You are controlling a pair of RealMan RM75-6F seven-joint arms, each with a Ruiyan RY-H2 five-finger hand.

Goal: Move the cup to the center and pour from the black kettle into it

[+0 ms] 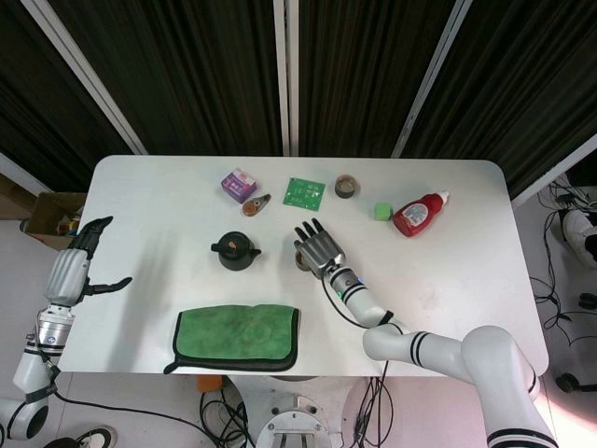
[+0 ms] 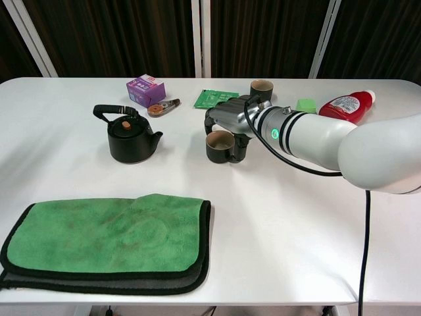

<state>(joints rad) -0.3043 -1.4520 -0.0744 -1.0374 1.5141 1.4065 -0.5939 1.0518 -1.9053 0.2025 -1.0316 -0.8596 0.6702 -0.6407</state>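
A small dark cup [image 2: 219,145] with a tan inside stands near the table's middle, right of the black kettle [image 2: 131,139]. My right hand [image 2: 228,124] wraps around the cup from behind and above; in the head view the right hand [image 1: 318,248] covers most of the cup [image 1: 300,259]. The kettle [image 1: 235,251] sits upright with its spout toward the cup and nothing touching it. Over the table's left edge, my left hand [image 1: 78,265] hovers with its fingers spread and nothing in it; the chest view does not show it.
A folded green cloth [image 2: 108,240] lies at the front left. Along the back stand a purple box [image 2: 145,89], a brown clip [image 2: 163,107], a green packet, a second dark cup [image 2: 261,88], a green cube [image 2: 306,105] and a red bottle [image 2: 346,105] on its side.
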